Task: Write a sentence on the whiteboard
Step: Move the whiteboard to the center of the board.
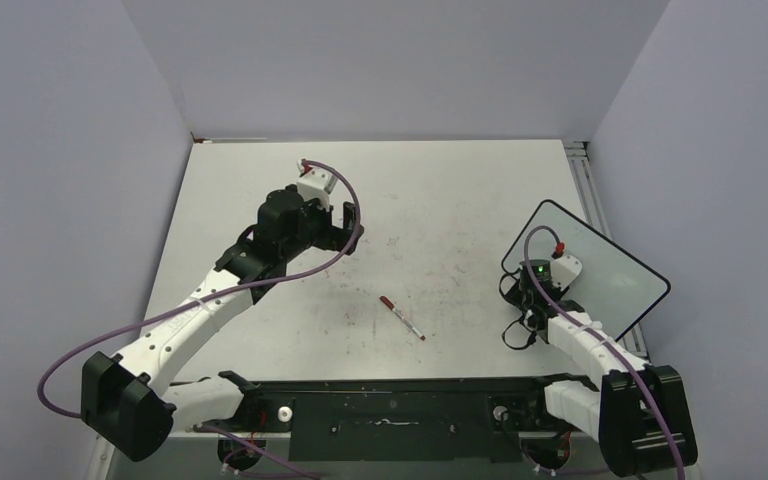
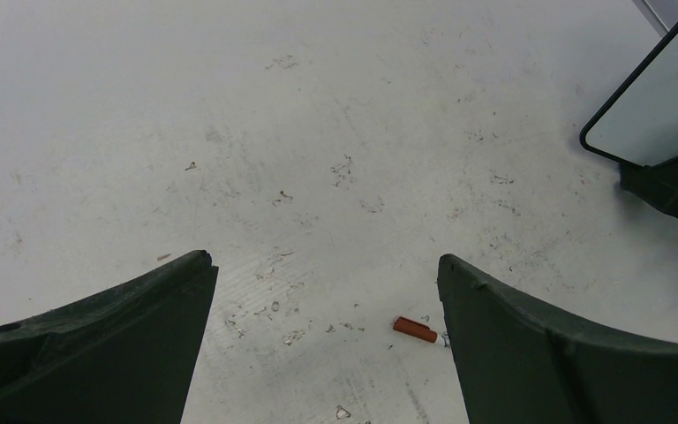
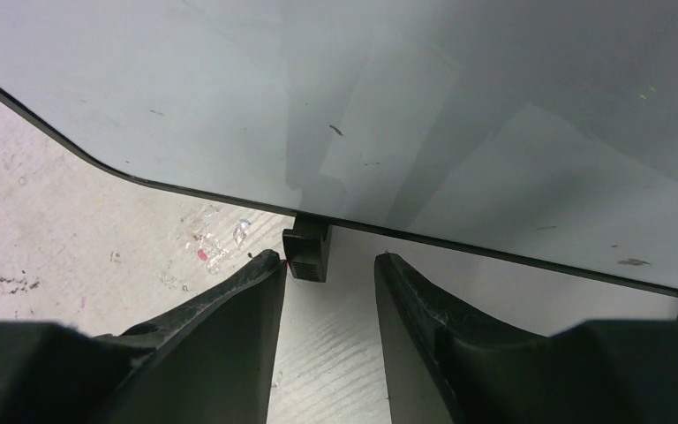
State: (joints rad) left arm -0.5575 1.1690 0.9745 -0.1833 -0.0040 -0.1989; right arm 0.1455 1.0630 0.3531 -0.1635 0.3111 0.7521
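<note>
The whiteboard point(image 1: 610, 270) stands at the right side of the counter point(image 1: 440, 200). It looks thin, stiff and light, with a slippery glossy face, so the framed edge by its foot point(image 3: 307, 252) seems safest to grip. The right claw point(image 3: 327, 258) is narrowly apart there, holding nothing, and the left claw point(image 2: 325, 261) gapes wide.

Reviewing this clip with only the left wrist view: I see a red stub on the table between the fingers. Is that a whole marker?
Observer: Yes, a red-capped marker lies loose on the table between the two arms, nothing gripping it.
Operator: And the dark shape below the whiteboard corner?
Observer: The right gripper, jaws parted, with the whiteboard's black foot just beyond its fingertips.
Operator: Any writing on the board?
Observer: None shows; the top and right wrist views show a blank face with only small specks.
</note>
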